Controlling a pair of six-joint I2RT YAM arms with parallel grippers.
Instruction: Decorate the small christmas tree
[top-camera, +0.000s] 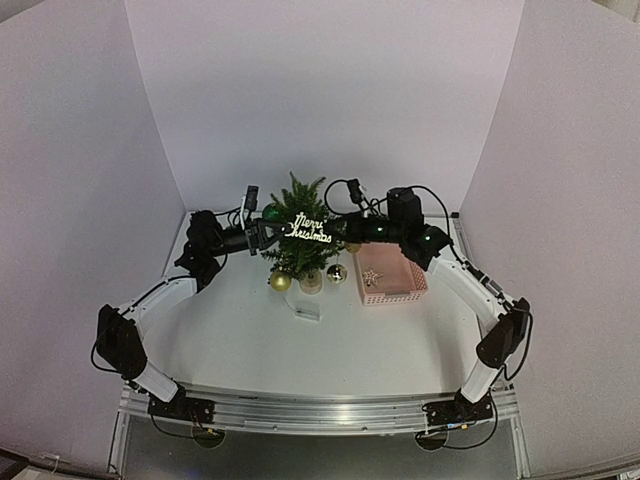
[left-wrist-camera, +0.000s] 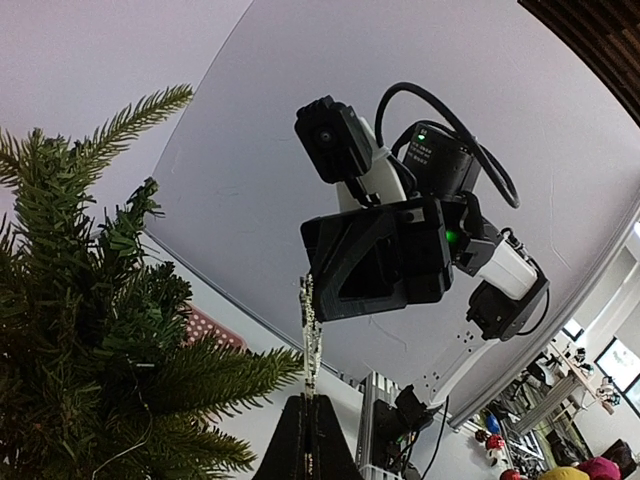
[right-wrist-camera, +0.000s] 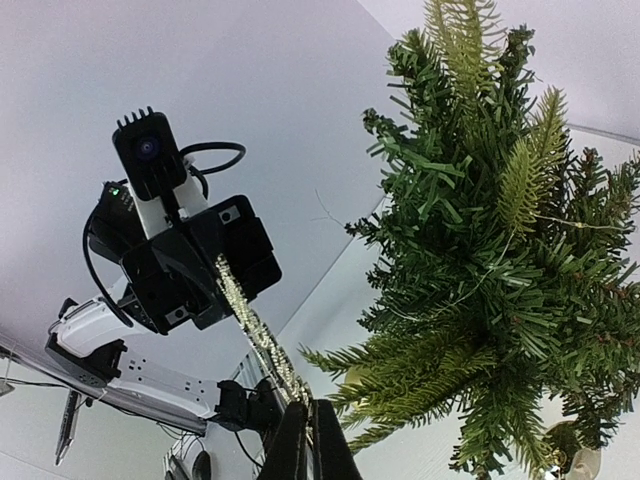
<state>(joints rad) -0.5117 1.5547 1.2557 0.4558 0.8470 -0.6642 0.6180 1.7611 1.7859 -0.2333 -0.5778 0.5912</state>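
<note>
The small christmas tree stands mid-table in its pale pot. A glittery "Merry Christmas" sign hangs in front of the tree's upper branches, held at both ends. My left gripper is shut on its left end and my right gripper is shut on its right end. In the left wrist view the sign rises edge-on from my left gripper, beside the tree. In the right wrist view the sign runs from my right gripper to the other arm, left of the tree.
A pink basket with a star ornament sits right of the tree. A gold ball and a silver ball lie by the pot. A green ball sits behind the tree on the left. A small white packet lies in front.
</note>
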